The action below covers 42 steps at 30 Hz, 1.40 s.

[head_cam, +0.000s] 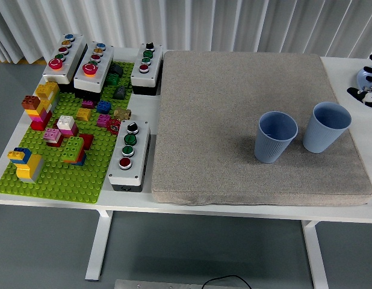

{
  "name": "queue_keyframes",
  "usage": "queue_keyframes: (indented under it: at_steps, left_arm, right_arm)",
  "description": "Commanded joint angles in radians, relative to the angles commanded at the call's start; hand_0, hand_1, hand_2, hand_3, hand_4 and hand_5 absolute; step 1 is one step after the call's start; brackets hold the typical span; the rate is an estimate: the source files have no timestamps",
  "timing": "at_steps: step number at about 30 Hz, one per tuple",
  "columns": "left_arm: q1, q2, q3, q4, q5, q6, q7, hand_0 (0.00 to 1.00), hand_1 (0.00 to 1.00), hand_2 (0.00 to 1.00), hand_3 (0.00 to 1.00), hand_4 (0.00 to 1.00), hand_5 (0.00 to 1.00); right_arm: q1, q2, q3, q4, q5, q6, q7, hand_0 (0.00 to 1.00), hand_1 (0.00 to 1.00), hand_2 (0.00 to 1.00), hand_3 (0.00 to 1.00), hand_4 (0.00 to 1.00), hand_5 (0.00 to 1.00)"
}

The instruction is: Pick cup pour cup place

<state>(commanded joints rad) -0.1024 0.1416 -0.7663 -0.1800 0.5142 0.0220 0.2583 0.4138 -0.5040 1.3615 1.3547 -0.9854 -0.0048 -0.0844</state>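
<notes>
At the right edge of the head view, only a sliver of the robot's right hand [368,84] shows, black with white markings, raised over the far right of the white table [339,71] beside a partly visible blue plate [362,74]; too little of it shows to tell whether it is spread or curled, though it holds neither cup. The left hand is out of view. Well apart from the right hand, toward the near right part of a grey felt mat [234,114], stand two light blue ribbed cups, both upright and open: the right cup [325,127] sits nearest the hand, and the left cup [275,136] stands just beside it, with a narrow gap between them. Further left, off the mat, lie four grey push-button boxes, the nearest one [128,155] just off the mat's left edge, and a green building-brick baseplate [53,174] scattered with coloured bricks. Neither cup appears to be lifted now, and the right hand has drawn away from the right cup, so the pick and place seem already done. The likely risk is the closeness of the cups: a hand reaching again for the right one could nudge or topple its neighbour, and the soft mat may let a light cup tip.
</notes>
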Motion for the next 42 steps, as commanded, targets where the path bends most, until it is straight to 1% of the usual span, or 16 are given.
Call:
queue_keyframes:
  at_steps: [1,3,4,5,7,10,11,13,15,18,27,30,36,39,42]
  left_arm:
    - [0.0,0.0,0.002,0.0,-0.001,0.0,0.0,0.738,0.761,0.818,0.663,0.507,0.926]
    - [0.001,0.001,0.01,0.0,-0.01,0.001,-0.003,0.738,0.761,0.818,0.663,0.507,0.926]
    - [0.001,0.001,0.013,0.0,-0.013,0.001,-0.005,0.738,0.761,0.818,0.663,0.507,0.926]
    - [0.0,0.0,0.014,0.0,-0.013,0.001,-0.005,0.738,0.763,0.82,0.664,0.508,0.925]
    - [-0.002,-0.001,0.021,0.0,-0.024,0.001,-0.009,0.738,0.763,0.82,0.664,0.508,0.925]
    - [-0.005,-0.004,0.025,0.0,-0.027,0.001,-0.011,0.738,0.763,0.82,0.664,0.508,0.925]
    - [-0.007,-0.005,0.026,0.0,-0.027,0.0,-0.011,0.738,0.762,0.82,0.664,0.509,0.925]
    - [-0.01,-0.006,0.03,0.0,-0.027,-0.001,-0.011,0.738,0.762,0.82,0.664,0.509,0.925]
    - [-0.011,-0.007,0.032,0.0,-0.026,-0.001,-0.011,0.738,0.762,0.82,0.664,0.509,0.925]
    - [-0.011,-0.008,0.037,0.0,-0.031,-0.001,-0.013,0.738,0.762,0.819,0.664,0.509,0.924]
    - [-0.009,-0.008,0.037,0.0,-0.031,-0.001,-0.014,0.739,0.763,0.819,0.663,0.509,0.923]
    - [-0.007,-0.008,0.036,0.0,-0.029,-0.001,-0.014,0.739,0.762,0.819,0.663,0.509,0.924]
    - [-0.006,-0.009,0.031,0.0,-0.024,-0.001,-0.014,0.739,0.762,0.819,0.664,0.509,0.924]
    - [-0.008,-0.01,0.03,0.0,-0.026,0.0,-0.017,0.739,0.762,0.819,0.664,0.509,0.924]
    - [-0.009,-0.012,0.028,0.0,-0.025,0.001,-0.019,0.739,0.762,0.819,0.663,0.509,0.925]
  right_arm:
    - [0.015,0.004,0.0,-0.008,0.004,-0.008,0.006,0.9,0.864,0.93,0.943,0.863,0.19]
    - [0.044,0.021,-0.003,-0.032,0.037,-0.053,0.033,0.9,0.864,0.93,0.943,0.863,0.19]
    - [0.059,0.037,0.0,-0.049,0.051,-0.079,0.049,0.9,0.864,0.93,0.943,0.863,0.19]
    - [0.063,0.042,0.001,-0.055,0.055,-0.089,0.054,0.849,0.773,0.757,0.863,0.858,0.189]
    - [0.075,0.066,0.003,-0.079,0.072,-0.112,0.067,0.849,0.773,0.757,0.863,0.858,0.189]
    - [0.088,0.102,-0.004,-0.118,0.113,-0.168,0.095,0.849,0.773,0.757,0.863,0.858,0.189]
    - [0.094,0.114,-0.006,-0.131,0.127,-0.185,0.105,0.745,0.659,0.615,0.758,0.86,0.214]
    - [0.106,0.136,-0.006,-0.158,0.166,-0.223,0.123,0.745,0.659,0.615,0.758,0.86,0.214]
    - [0.117,0.152,-0.006,-0.179,0.183,-0.244,0.132,0.745,0.659,0.615,0.758,0.86,0.214]
    - [0.123,0.162,-0.002,-0.193,0.189,-0.245,0.126,0.736,0.643,0.596,0.74,0.856,0.23]
    - [0.115,0.165,0.012,-0.182,0.173,-0.232,0.108,0.748,0.651,0.603,0.745,0.855,0.229]
    - [0.109,0.167,0.011,-0.177,0.165,-0.221,0.097,0.758,0.656,0.61,0.754,0.853,0.232]
    - [0.101,0.164,0.014,-0.166,0.157,-0.218,0.09,0.758,0.66,0.614,0.756,0.847,0.223]
    - [0.087,0.161,0.017,-0.143,0.102,-0.218,0.086,0.758,0.66,0.614,0.756,0.847,0.223]
    - [0.083,0.162,0.021,-0.138,0.103,-0.217,0.084,0.761,0.664,0.62,0.761,0.839,0.217]
